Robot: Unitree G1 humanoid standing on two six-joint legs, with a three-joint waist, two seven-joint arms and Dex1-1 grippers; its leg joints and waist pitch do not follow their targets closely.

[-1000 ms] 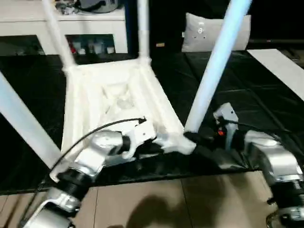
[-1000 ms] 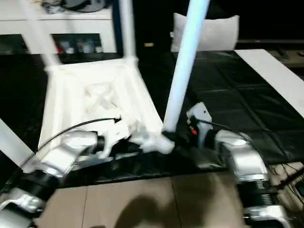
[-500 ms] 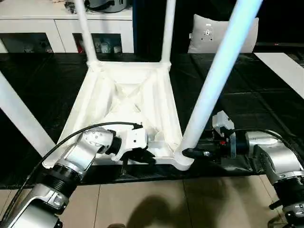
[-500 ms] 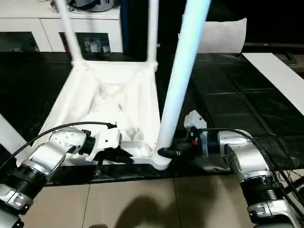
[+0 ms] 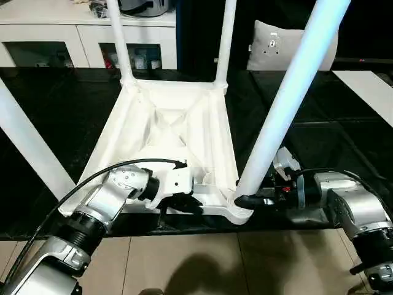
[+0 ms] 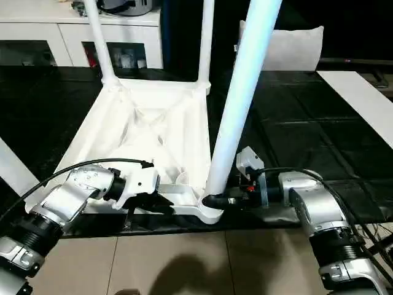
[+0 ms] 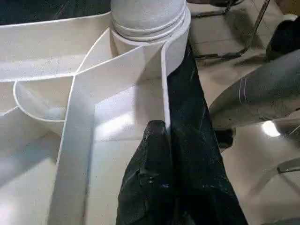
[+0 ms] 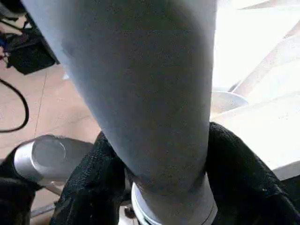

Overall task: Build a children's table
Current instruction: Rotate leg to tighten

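The children's table lies upside down on the black mat, its ribbed white top (image 5: pixel 178 123) facing up. Three legs stand in the near left (image 5: pixel 31 147), far left (image 5: pixel 120 43) and far right (image 5: pixel 224 37) corner sockets. A further leg (image 5: pixel 288 104) rises from the near right socket. My right gripper (image 5: pixel 242 201) is round that leg's base, a black finger (image 8: pixel 89 183) pressed on each side. At the top's near edge, my left gripper (image 5: pixel 187 203) is shut on the thin rim wall (image 7: pixel 165 93).
A white cabinet (image 5: pixel 61 37) with glass doors stands at the back left. A pale grey cushion (image 5: pixel 276 43) leans at the back right. A white strip (image 5: pixel 368 86) lies on the mat (image 5: pixel 344 135) at far right. Beige tiles (image 5: pixel 202 258) run along the near side.
My right gripper's fingers have closed in onto the base of the near right leg. The left gripper keeps its pinch on the rim. The camera has shifted.
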